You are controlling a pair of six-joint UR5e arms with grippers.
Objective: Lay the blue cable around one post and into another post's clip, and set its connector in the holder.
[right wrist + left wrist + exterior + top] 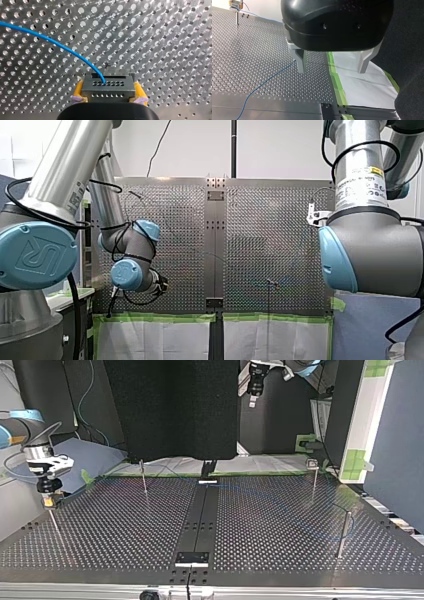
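My right gripper (108,86) is shut on the grey connector (107,90), with a yellow pad on each side. The blue cable (62,46) leaves the connector's face and curves away over the perforated plate. In the top view my right gripper (48,499) holds the connector at the top of a thin post (54,522) at the left. The cable (280,505) shows only faintly there, running towards the post (342,535) at the right. My left gripper (331,71) hangs open above the plate's edge with nothing between its fingers. The cable (267,80) lies on the plate beside it.
Two more thin posts (143,477) (314,480) stand near the top view's far edge of the plate. A dark centre strip (200,520) divides the plate. Green tape (335,80) and white paper (362,85) border the plate under my left gripper.
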